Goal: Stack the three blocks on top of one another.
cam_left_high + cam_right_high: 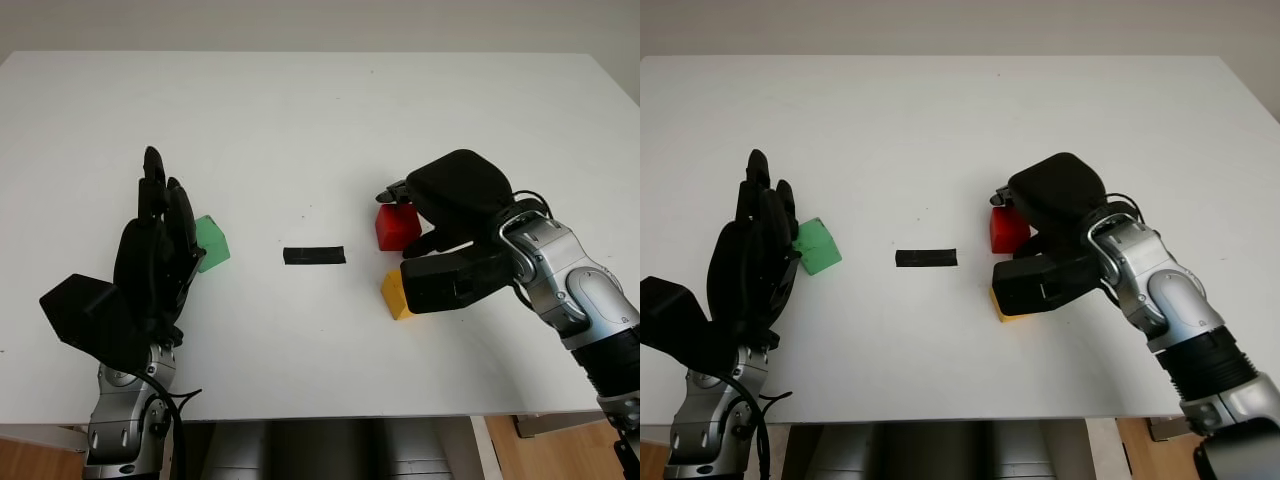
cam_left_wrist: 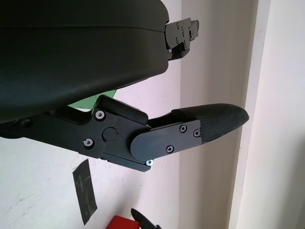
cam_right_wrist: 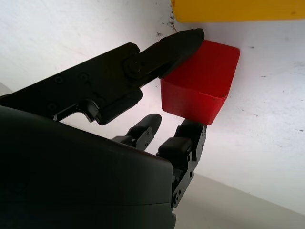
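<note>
— Blocks first: where is each of the three?

— All three sit on my white table [image 1: 300, 120], none stacked. My red block [image 1: 396, 228] is right of centre, my yellow block [image 1: 395, 296] just in front of it and partly under my right wrist, and my green block [image 1: 211, 243] is well apart from them on the left side. Between green and red lies a short strip of black tape [image 1: 314, 255].

— Is anything gripped?

— Not yet; my right hand is closing around the red block. My right hand [image 1: 455, 195] arches over it from the right, and my right wrist view shows one finger [image 3: 178, 40] at one face of the red block [image 3: 202, 81] while two more fingers [image 3: 188, 138] curl in at the opposite side. But my right hand is not yet clamped on it. The block is still on the table.

— And the yellow one there?

— Its edge [image 3: 238, 9] appears close beside the red block, with a narrow gap of table between them.

— What about your other hand?

— My left hand [image 1: 160, 245] is upright above the left side of the table, just beside the green block, which peeks out from behind its fingers. It holds nothing and is open. From my left wrist view I see a sliver of green [image 2: 90, 101] behind the hand's shell, plus the tape [image 2: 86, 191] and a corner of the red block [image 2: 121, 223] farther off.
</note>
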You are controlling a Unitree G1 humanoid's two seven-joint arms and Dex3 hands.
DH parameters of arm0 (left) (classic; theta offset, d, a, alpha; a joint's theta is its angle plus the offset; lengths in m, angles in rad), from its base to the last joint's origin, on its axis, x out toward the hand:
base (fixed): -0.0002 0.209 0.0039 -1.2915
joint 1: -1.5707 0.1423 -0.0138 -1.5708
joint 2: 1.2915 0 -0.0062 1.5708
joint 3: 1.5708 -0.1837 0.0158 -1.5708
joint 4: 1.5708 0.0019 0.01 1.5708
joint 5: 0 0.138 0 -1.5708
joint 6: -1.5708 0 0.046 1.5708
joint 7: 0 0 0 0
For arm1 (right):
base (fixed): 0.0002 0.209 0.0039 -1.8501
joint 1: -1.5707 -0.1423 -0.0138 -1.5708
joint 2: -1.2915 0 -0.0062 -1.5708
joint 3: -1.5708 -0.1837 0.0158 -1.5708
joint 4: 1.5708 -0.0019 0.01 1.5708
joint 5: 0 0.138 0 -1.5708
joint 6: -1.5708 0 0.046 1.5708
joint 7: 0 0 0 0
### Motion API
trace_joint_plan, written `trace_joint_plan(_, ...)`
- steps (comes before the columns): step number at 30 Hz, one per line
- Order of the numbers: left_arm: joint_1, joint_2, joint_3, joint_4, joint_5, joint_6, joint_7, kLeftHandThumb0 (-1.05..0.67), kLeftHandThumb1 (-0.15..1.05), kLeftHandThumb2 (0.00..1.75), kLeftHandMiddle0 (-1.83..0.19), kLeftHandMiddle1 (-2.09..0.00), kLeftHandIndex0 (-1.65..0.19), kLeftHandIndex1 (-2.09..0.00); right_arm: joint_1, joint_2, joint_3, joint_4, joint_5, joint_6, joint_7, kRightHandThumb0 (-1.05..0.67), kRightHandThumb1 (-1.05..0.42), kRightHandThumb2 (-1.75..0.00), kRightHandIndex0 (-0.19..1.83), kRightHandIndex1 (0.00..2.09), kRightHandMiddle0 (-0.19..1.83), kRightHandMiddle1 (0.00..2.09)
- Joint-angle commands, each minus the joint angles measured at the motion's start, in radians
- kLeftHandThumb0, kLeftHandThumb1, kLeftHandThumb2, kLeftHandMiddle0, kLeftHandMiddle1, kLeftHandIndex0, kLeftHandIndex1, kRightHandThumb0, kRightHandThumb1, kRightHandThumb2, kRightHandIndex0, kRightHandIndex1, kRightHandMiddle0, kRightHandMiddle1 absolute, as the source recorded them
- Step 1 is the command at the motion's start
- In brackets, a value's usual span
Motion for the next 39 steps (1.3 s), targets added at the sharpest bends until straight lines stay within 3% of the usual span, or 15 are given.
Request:
trace_joint_plan(1, 0.012, -0.004, -0.001, -0.02, 0.004, -0.004, 0.0, -0.76, 1.05, 0.65, 0.19, 0.0, 0.19, 0.0, -0.008, 0.002, -0.002, 0.007, -0.003, -0.008, -0.02, -0.58, -0.86, -0.05, 0.28, 1.03, 0.38, 0.85)
trace_joint_plan(4, 0.014, -0.004, -0.003, -0.022, 0.006, -0.005, 0.001, -0.76, 1.05, 0.65, 0.19, 0.0, 0.19, 0.0, -0.005, 0.008, -0.006, 0.015, 0.005, -0.012, -0.042, -0.57, -0.87, -0.05, 0.19, 1.34, 0.38, 0.94)
trace_joint_plan(7, 0.014, -0.004, -0.004, -0.02, 0.01, -0.005, 0.002, -0.76, 1.05, 0.65, 0.19, 0.0, 0.19, 0.0, 0.004, 0.02, -0.024, 0.043, 0.048, -0.05, -0.111, -0.45, -0.88, -0.06, 0.24, 1.51, 0.42, 1.37)
trace_joint_plan(10, 0.014, -0.004, -0.006, -0.018, 0.013, -0.01, 0.001, -0.76, 1.05, 0.66, 0.19, 0.0, 0.19, 0.0, 0.001, 0.017, -0.023, 0.063, 0.058, -0.074, -0.153, -0.38, -0.89, -0.06, 0.27, 1.55, 0.51, 1.3)
trace_joint_plan(17, 0.015, -0.014, -0.006, -0.021, 0.015, -0.006, 0.009, -0.76, 1.05, 0.66, 0.19, 0.0, 0.19, 0.0, -0.011, 0.022, -0.046, 0.103, 0.134, -0.117, -0.178, -0.31, -0.91, -0.05, 0.36, 1.25, 0.48, 1.43)
trace_joint_plan(19, 0.016, -0.014, -0.005, -0.021, 0.013, -0.006, 0.008, -0.76, 1.05, 0.65, 0.19, 0.0, 0.19, 0.0, -0.021, 0.035, -0.062, 0.131, 0.187, -0.136, -0.176, -0.31, -0.89, -0.05, 0.4, 1.15, 0.51, 1.38)
trace_joint_plan(23, 0.017, -0.014, -0.004, -0.021, 0.008, -0.005, 0.002, -0.77, 1.05, 0.64, 0.19, 0.0, 0.19, 0.0, -0.07, 0.055, -0.093, 0.191, 0.31, -0.15, -0.107, -0.33, -0.89, -0.05, 0.36, 1.02, 0.52, 1.33)
trace_joint_plan(25, 0.018, -0.012, -0.003, -0.021, 0.01, -0.004, 0.001, -0.77, 1.05, 0.64, 0.19, 0.0, 0.19, 0.0, -0.107, 0.061, -0.112, 0.223, 0.389, -0.149, -0.036, -0.33, -0.9, -0.06, 0.36, 0.84, 0.51, 1.28)
trace_joint_plan(30, 0.019, -0.017, -0.002, -0.022, 0.01, -0.009, 0.005, -0.76, 1.05, 0.64, 0.19, 0.0, 0.19, 0.0, -0.204, 0.076, -0.14, 0.284, 0.543, -0.148, 0.121, -0.36, -0.93, -0.06, 0.34, 0.62, 0.42, 1.39)
trace_joint_plan(39, 0.027, -0.019, -0.004, -0.035, 0.011, -0.002, 0.002, -0.76, 1.05, 0.65, 0.19, 0.0, 0.19, 0.0, -0.369, 0.129, -0.097, 0.404, 0.597, -0.187, 0.264, -0.34, -0.93, -0.06, 0.39, 0.44, 0.39, 1.43)
